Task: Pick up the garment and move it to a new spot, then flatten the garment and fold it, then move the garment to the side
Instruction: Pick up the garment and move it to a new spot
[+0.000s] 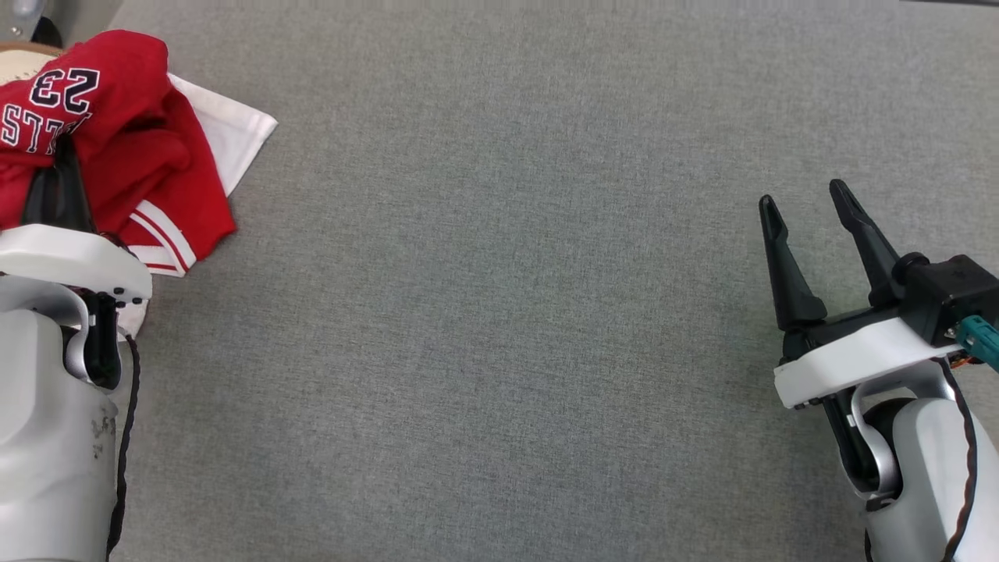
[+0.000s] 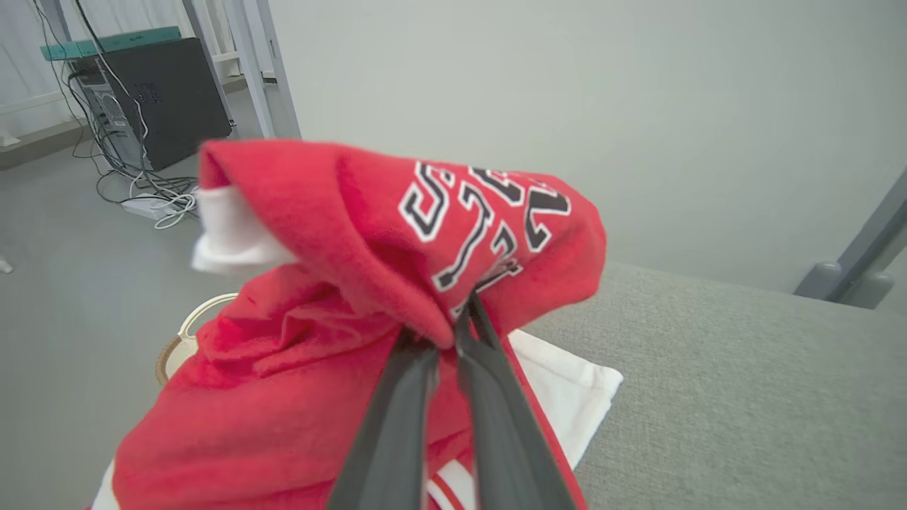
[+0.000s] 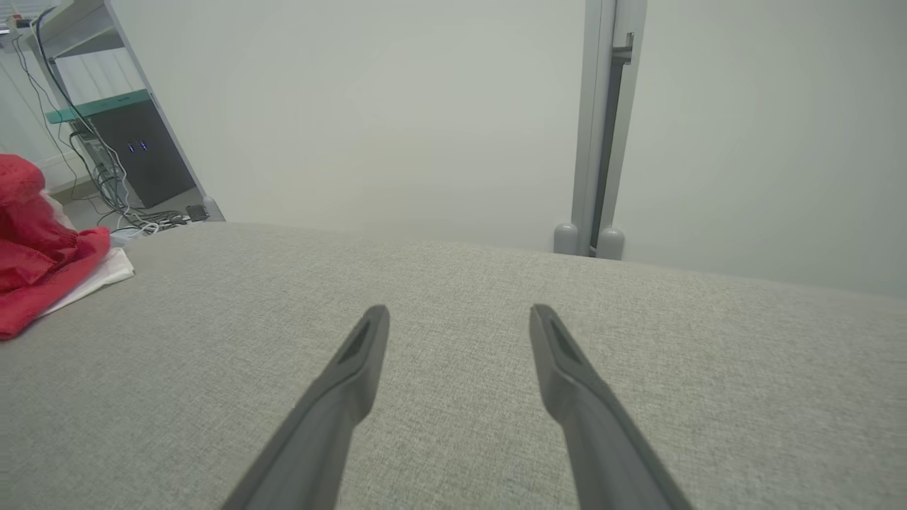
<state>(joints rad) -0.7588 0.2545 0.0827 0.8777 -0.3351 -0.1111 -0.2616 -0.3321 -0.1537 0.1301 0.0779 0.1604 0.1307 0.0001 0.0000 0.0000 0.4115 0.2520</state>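
Lab-like room, computer tower [image 2: 159, 99], tangled floor cables [image 2: 161, 205], aluminium frame post [image 3: 601, 120]

Grey fabric counter [image 1: 499, 312]: middle and right are left open for passage. Far-left corner is blocked by heaped red jersey [image 1: 117, 156].

garment [image 1: 148, 156]: soft red cloth, matt and fuzzy | table cover [image 1: 499, 312]: grey woven cloth, rough | my fingers [image 3: 340, 397]: dark matt plastic, smooth
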